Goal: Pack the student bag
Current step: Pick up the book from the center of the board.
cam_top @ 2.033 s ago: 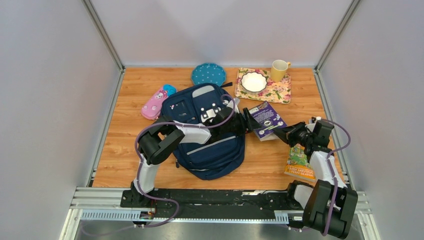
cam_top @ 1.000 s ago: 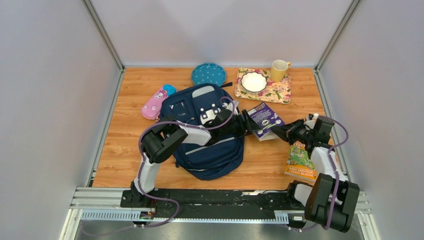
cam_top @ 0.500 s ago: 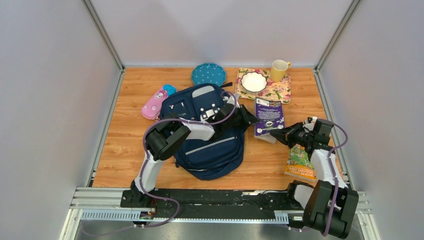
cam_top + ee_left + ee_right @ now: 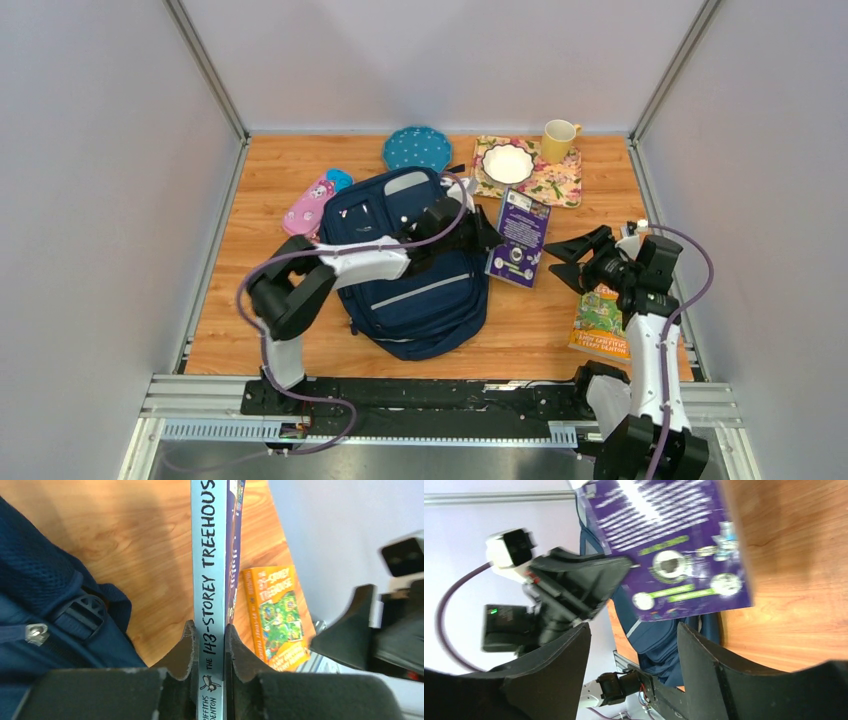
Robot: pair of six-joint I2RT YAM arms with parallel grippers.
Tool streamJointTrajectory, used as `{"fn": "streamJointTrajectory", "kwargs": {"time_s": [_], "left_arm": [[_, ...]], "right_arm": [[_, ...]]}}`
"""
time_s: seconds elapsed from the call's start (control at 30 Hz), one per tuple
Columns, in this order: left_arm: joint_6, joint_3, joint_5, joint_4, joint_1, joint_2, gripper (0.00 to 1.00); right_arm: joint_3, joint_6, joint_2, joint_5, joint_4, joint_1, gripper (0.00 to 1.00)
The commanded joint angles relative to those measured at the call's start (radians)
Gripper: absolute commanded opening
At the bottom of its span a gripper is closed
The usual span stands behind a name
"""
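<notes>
The student bag (image 4: 415, 285), a navy backpack, lies flat in the middle of the table. Beside its right edge my left gripper (image 4: 489, 237) is shut on the pale blue spine of a purple book (image 4: 518, 238). In the left wrist view the spine (image 4: 208, 565) stands pinched between both fingers of the left gripper (image 4: 209, 631), with the bag (image 4: 40, 600) at left. My right gripper (image 4: 562, 262) hangs open to the right of the book, apart from it. In the right wrist view the right gripper (image 4: 634, 632) holds nothing, and the purple book (image 4: 674, 545) floats beyond it.
An orange book (image 4: 602, 322) lies flat at the right, under my right arm. A pink pencil case (image 4: 312, 207) sits left of the bag. At the back are a blue plate (image 4: 417, 148), a floral tray (image 4: 560, 185) with a white bowl (image 4: 508, 163), and a yellow mug (image 4: 559, 140).
My left gripper closed on the purple book's spine. My right gripper let go of the book, opened and rose a little. The book swung round next to the bag.
</notes>
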Motion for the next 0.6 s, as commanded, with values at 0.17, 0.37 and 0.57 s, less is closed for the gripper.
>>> {"fn": "streamJointTrajectory", "kwargs": {"time_s": [0.17,0.37,0.57], "left_arm": [[0.122,-0.217,-0.121,0.121,0.005,-0.510,0.00],[0.004,-0.448,-0.212,0.256,0.007,-0.709,0.00],[-0.085,-0.614,-0.273,0.400,0.005,-0.830,0.00]], "right_arm": [[-0.033,0.089,-0.196,-0.062,0.015,0.089,0.69],[-0.104,0.318,-0.323,0.142,0.258,0.429,0.71],[-0.150,0.343,-0.294,0.374,0.431,0.695,0.72]]}}
